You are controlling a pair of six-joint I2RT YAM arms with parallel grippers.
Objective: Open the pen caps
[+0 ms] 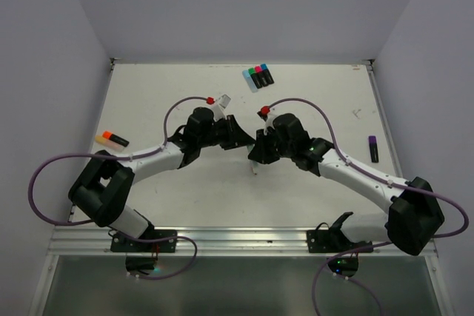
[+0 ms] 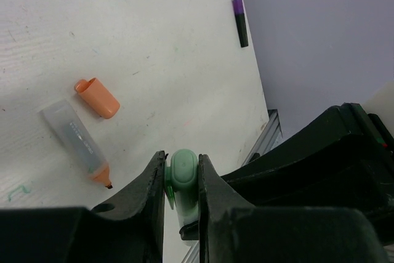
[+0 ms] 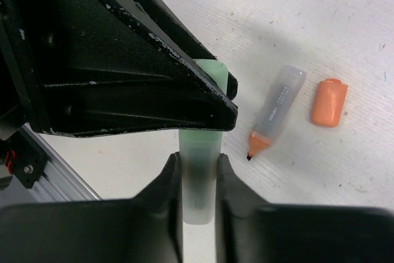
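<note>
Both grippers meet above the middle of the table on one green highlighter. My left gripper (image 2: 181, 161) (image 1: 238, 132) is shut on its green pen cap (image 2: 183, 173). My right gripper (image 3: 198, 161) (image 1: 261, 147) is shut on the pale translucent body (image 3: 198, 180). The cap (image 3: 212, 69) sits on the end of that body, mostly hidden behind the left finger in the right wrist view. On the table below lie a loose orange cap (image 3: 329, 101) (image 2: 98, 97) and its uncapped pen (image 3: 277, 109) (image 2: 75, 143), a little apart from each other.
Four capped pens (image 1: 258, 76) lie side by side at the back. An orange-capped pen (image 1: 112, 138) lies at the left. A purple-capped pen (image 1: 373, 148) (image 2: 240, 21) lies near the right edge. A metal rail (image 1: 244, 238) runs along the near edge.
</note>
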